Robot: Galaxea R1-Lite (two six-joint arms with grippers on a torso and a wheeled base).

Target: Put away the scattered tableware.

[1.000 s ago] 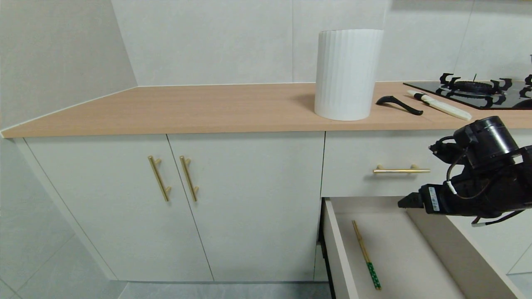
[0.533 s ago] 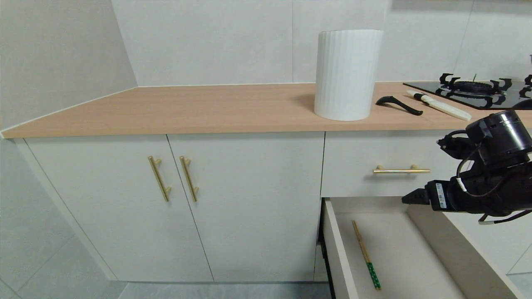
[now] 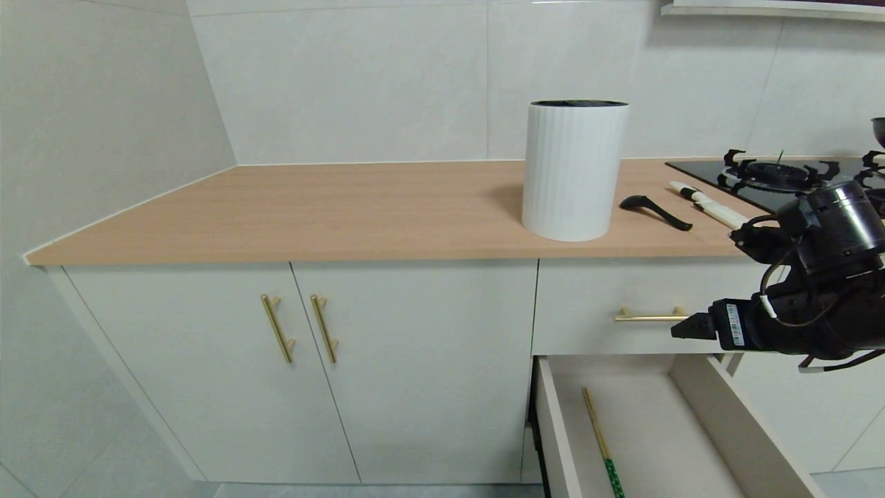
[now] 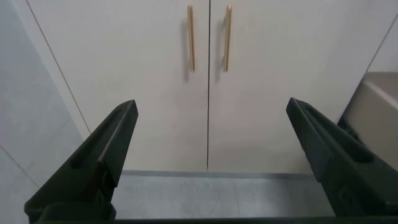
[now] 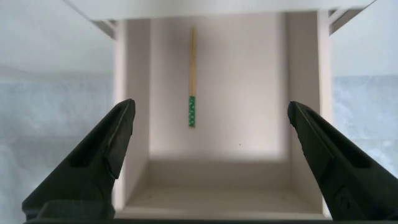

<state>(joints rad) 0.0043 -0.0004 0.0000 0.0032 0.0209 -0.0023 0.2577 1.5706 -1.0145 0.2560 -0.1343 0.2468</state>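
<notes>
My R gripper (image 5: 209,104) hung spread, empty, over drawer (image 5: 138,93); L gripper (image 4: 211,118) spread too. Risk: clipping drawer wall reaching for knife (image 3: 709,205).

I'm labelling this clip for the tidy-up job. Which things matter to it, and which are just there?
Job: chopsticks, black spoon, white knife, open drawer.
Just there: white canister, stove, cupboard doors.
</notes>
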